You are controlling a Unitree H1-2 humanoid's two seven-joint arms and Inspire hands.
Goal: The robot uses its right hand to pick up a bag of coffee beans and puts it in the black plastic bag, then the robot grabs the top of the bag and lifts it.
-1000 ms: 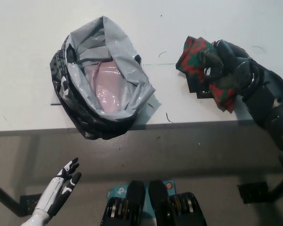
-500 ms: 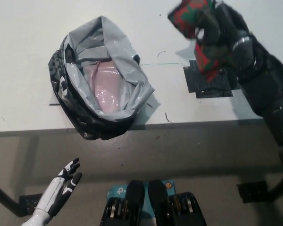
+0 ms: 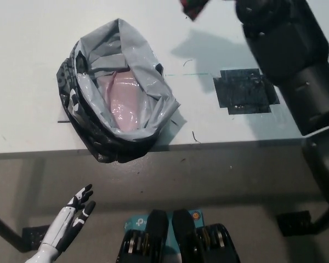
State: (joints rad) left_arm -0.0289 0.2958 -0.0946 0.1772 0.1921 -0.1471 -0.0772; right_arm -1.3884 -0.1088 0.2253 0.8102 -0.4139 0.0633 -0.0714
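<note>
No fully legible words, brand names or numbers anywhere in the head view. Only mark resembling a sign: a small white logo-like symbol on the teal panel [image 3: 136,224] at the bottom edge, small and partly hidden, with only "tp" readable. Red-and-green printed corner of the bag of coffee beans [image 3: 193,6] at the top edge: pattern only, no readable lettering. Black plastic bag [image 3: 85,134]: pale markings on the outer skin, not decipherable as text.

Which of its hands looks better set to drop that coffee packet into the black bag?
The right. The black right arm is raised above the table, with the red coffee bag at the picture's top edge, not far from the open black plastic bag. The white left hand hangs below the table edge, holding nothing.
</note>
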